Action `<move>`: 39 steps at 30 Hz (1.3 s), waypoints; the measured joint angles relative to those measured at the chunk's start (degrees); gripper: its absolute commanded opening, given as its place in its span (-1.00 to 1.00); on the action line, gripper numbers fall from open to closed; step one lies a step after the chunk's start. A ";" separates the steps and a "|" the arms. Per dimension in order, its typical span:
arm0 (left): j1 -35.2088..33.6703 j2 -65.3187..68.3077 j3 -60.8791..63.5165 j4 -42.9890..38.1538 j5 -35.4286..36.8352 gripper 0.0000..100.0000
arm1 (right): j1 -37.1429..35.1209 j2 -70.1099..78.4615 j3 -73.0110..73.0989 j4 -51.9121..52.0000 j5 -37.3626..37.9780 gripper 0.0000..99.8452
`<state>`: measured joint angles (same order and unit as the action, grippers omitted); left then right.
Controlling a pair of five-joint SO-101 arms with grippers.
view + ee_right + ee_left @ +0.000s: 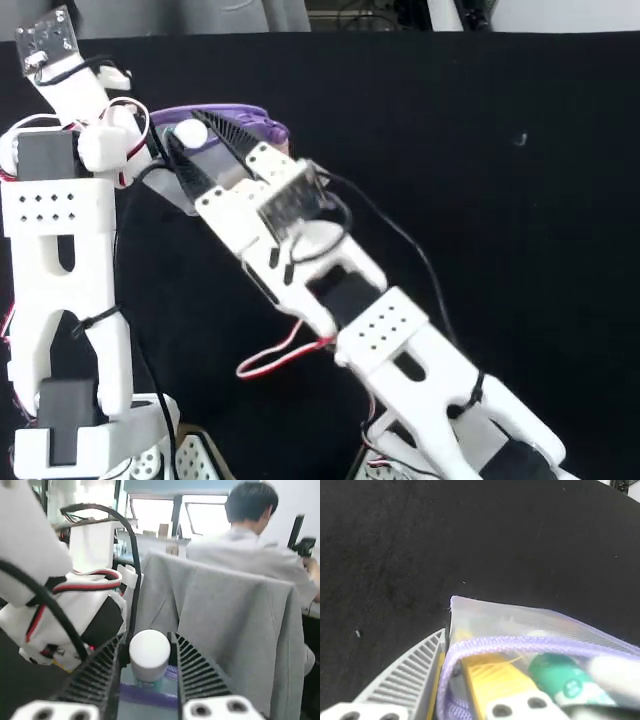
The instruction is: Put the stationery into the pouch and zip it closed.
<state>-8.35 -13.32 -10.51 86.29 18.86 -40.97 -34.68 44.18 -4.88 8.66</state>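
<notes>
High view: the clear pouch (250,118) with a purple zip lies near the far left corner of the black table (500,200). Both arms reach to it, the left arm along the table's left edge, the right arm slanting in from the near edge.

Right wrist view: right gripper (149,641) pinches a stick (149,655) with a white cap and a green body. One black ribbed finger (192,672) touches each side of the cap. The stick stands cap up over the purple zip.

Left wrist view: left gripper (452,672) is at the pouch's open end. Its pale ribbed finger (412,677) lies outside the pouch wall, touching it, and the zip edge runs between that finger and the other. So it is pinching the pouch edge. The mouth of the pouch is open, the zip forming a loop. The green end of the stick sits inside that loop, with its white part crossing the zip. The gripper's other finger, yellow, lies inside the pouch just beside the green end.
</notes>
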 measured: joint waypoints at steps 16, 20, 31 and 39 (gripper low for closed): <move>0.18 -0.09 -0.26 1.32 0.00 -0.94 | 0.00 0.00 -6.68 11.34 0.09 -0.65; 0.26 -0.09 -0.26 1.41 0.00 -0.94 | 0.00 0.00 -6.68 11.34 0.09 -0.65; -2.20 0.00 -0.26 1.49 0.00 -0.94 | 7.38 -8.00 -18.37 28.92 5.27 -0.65; -3.52 0.00 -0.18 1.67 0.00 -0.94 | 11.25 -16.44 -18.73 44.31 5.89 -0.65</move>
<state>-11.87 -13.32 -10.68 87.96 18.86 -29.71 -51.12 25.45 39.43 14.55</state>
